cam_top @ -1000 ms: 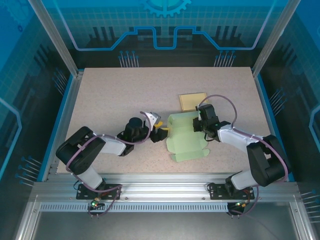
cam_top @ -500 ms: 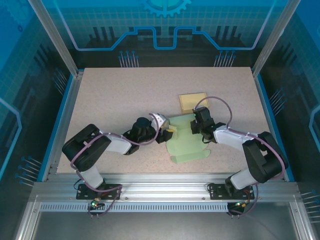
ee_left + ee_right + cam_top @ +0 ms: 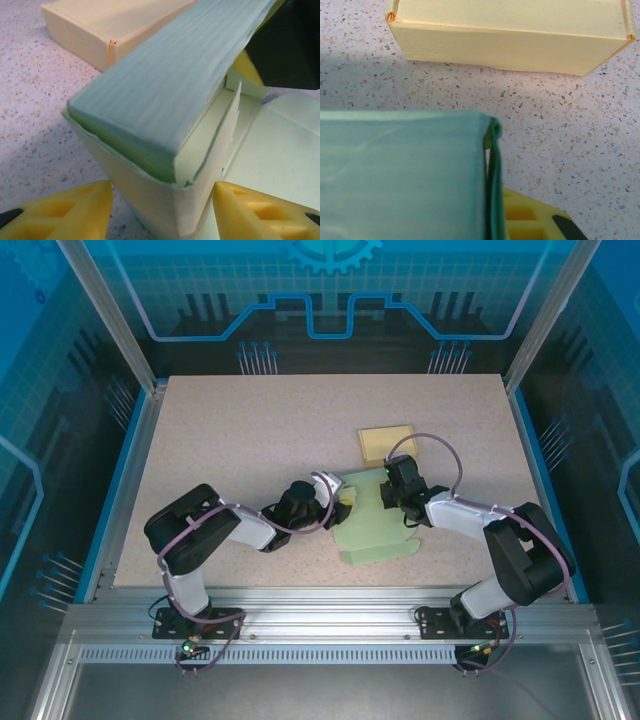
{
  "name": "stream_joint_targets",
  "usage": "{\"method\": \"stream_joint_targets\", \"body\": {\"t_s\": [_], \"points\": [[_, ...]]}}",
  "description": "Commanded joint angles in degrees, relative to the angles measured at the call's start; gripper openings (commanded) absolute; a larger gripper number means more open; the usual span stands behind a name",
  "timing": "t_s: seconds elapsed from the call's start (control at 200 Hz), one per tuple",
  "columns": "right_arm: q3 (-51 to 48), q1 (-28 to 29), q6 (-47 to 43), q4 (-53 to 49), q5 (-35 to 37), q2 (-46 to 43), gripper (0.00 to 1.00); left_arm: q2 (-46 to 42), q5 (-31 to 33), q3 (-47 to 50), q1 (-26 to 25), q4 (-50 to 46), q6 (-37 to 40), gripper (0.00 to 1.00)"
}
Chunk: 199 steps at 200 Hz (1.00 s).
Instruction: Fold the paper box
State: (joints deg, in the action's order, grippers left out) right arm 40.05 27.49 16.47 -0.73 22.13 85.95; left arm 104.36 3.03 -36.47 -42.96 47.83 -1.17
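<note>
Left gripper (image 3: 339,504) has slid in, fingers (image 3: 60,210) apart astride the paper box (image 3: 378,532) wall; right gripper (image 3: 388,496), grip unclear, beside yellow box (image 3: 387,442)

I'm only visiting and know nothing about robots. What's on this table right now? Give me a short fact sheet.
Job: folding a paper box
Green box: mid-table, partly folded, one wall raised, other flaps lying flat
Yellow box: behind the green one, folded up, not touching it
Left claw: yellow fingers straddle the raised wall's corner; grip unclear
Right claw: at the green box's far side; grip unclear
Table: speckled beige
</note>
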Motion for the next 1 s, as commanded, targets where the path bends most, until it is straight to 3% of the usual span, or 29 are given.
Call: {"method": "stream_joint_targets", "body": {"t_s": [0.0,0.125,0.31,0.51,0.81,0.991], "points": [[-0.63,1.43,1.08,1.82,1.33,0.09,0.0,1.17,7.41,-1.93,-1.0,0.99,-2.28,0.56],[-1.07,2.12,2.27,1.87,1.68,0.09,0.0,1.85,11.9,-2.5,-1.76,1.37,-3.89,0.5],[-1.47,4.07,4.71,1.7,3.34,1.23,0.0,3.31,21.69,-4.68,-3.53,0.93,-5.64,0.29],[-1.29,7.14,7.18,1.05,6.36,1.59,0.0,4.38,30.5,-5.86,-4.66,-1.53,-10.25,0.17],[1.76,12.64,15.33,-4.08,12.72,3.37,0.0,5.65,41.54,-9.77,-4.69,-13.24,-22.04,0.09],[7.49,16.64,23.98,-12.53,18.55,7.92,0.0,6.83,48.55,-12.79,-4.63,-21.92,-29.0,0.08]]}}
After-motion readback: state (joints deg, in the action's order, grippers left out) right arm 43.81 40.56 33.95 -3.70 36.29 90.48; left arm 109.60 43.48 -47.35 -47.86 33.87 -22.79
